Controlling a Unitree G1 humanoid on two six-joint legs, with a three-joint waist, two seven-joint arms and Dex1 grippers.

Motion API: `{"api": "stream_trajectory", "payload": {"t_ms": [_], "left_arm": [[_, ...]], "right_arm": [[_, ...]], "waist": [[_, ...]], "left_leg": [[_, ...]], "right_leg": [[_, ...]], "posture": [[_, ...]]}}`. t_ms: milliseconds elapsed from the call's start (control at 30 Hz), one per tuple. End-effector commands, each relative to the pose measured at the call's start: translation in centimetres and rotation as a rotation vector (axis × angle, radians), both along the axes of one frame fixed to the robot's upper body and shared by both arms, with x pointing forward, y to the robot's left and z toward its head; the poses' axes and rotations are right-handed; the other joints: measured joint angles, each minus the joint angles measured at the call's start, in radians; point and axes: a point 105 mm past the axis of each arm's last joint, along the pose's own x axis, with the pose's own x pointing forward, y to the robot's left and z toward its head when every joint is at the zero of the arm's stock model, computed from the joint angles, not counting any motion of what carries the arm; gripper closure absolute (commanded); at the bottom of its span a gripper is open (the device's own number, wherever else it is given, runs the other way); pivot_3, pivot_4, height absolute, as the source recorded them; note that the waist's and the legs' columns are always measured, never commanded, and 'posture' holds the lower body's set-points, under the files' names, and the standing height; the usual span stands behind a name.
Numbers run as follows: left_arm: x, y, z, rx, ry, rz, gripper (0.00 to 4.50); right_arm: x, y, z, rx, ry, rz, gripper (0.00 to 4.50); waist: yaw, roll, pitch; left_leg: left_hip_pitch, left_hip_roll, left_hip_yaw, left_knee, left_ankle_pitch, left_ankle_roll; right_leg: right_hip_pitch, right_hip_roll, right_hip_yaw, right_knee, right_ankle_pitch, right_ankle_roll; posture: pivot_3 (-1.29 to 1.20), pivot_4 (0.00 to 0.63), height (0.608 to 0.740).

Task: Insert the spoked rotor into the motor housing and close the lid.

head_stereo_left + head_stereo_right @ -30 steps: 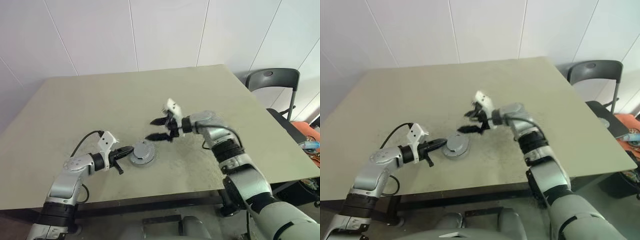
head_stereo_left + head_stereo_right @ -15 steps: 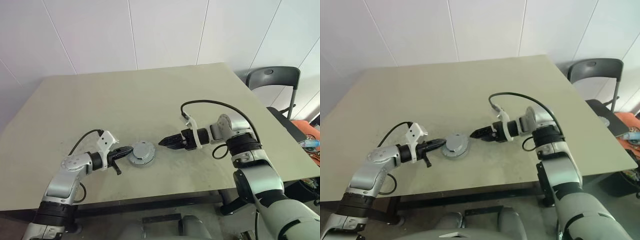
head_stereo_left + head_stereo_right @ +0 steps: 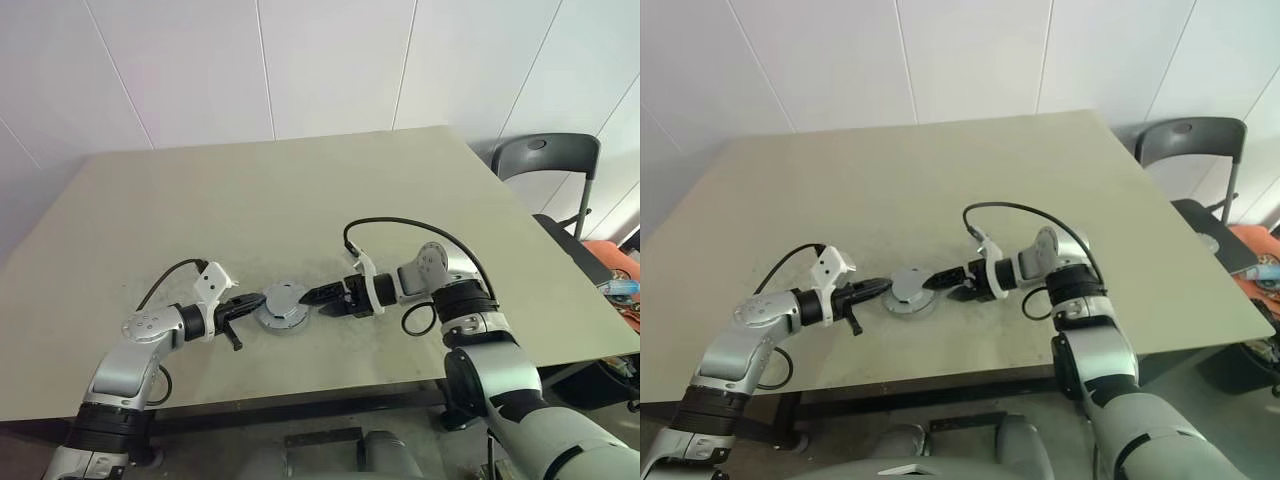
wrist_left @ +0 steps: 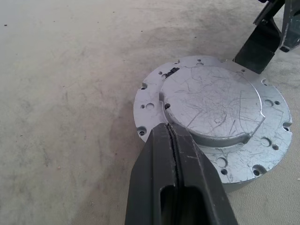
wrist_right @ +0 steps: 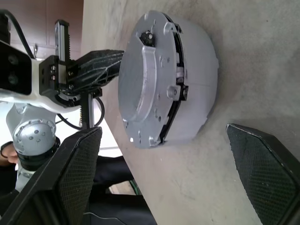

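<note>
You are bracing the short round silver motor housing (image 3: 282, 307) at mid-table with your left gripper (image 3: 246, 304), fingers pressed together, while your right gripper (image 3: 312, 297), fingers spread wide, is approaching. The flat silver lid (image 5: 146, 79) is sitting slightly proud, so an off-centre squeeze risks skewing it.

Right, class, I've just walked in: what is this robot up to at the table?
It is assembling a motor. The lid already sits on the housing on the table. The shut left gripper rests at the lid's edge on one side. The open right gripper is at the other side, its fingers both just beside the housing, not gripping it.
</note>
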Motion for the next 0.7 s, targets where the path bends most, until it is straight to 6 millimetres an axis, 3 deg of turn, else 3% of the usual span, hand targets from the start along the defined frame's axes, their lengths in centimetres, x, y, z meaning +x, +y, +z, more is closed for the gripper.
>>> {"api": "stream_trajectory", "payload": {"t_ms": [33, 100, 200, 433, 700], "left_arm": [[-0.5, -1.2, 0.0, -0.004, 0.004, -0.056, 4.5], [-0.5, -1.2, 0.0, -0.005, 0.004, -0.056, 4.5], [-0.5, -1.2, 0.0, -0.006, 0.005, -0.054, 4.5], [-0.5, -1.1, 0.2, -0.037, 0.009, -0.031, 4.5], [-0.1, -0.6, 1.0, -0.118, -0.011, 0.027, 4.5]], "right_arm": [[0.2, 1.1, 0.6, 0.038, -0.013, 0.002, 0.03], [0.0, 1.5, 0.6, 0.044, -0.012, 0.008, 0.03], [0.2, 1.7, 0.6, 0.041, -0.009, -0.002, 0.65], [-0.1, 2.0, 0.6, 0.057, 0.003, -0.002, 2.96], [-0.1, 2.4, 1.2, 0.101, 0.001, -0.012, 3.18]], "waist": [[0.0, 0.0, 0.0], [0.0, 0.0, 0.0], [0.0, 0.0, 0.0], [-0.001, 0.0, 0.0], [-0.003, 0.0, 0.0]], "left_leg": [[0.0, 0.0, 0.0, 0.0, 0.0, 0.0], [0.0, 0.0, 0.0, 0.0, 0.0, 0.0], [0.0, 0.0, 0.0, 0.0, 0.0, 0.0], [0.0, 0.0, 0.0, 0.0, 0.0, 0.0], [0.001, 0.0, 0.0, 0.001, 0.0, 0.0]], "right_leg": [[0.0, 0.0, 0.0, 0.0, 0.0, 0.0], [0.0, 0.0, 0.0, 0.0, 0.0, 0.0], [0.0, 0.0, 0.0, 0.0, 0.0, 0.0], [0.0, 0.0, 0.0, 0.0, 0.0, 0.0], [0.0, 0.001, 0.0, 0.002, 0.0, 0.0]], "posture": [[0.0, 0.0, 0.74], [0.0, 0.0, 0.74], [0.0, 0.0, 0.74], [0.0, 0.0, 0.74], [0.0, 0.0, 0.74]]}}
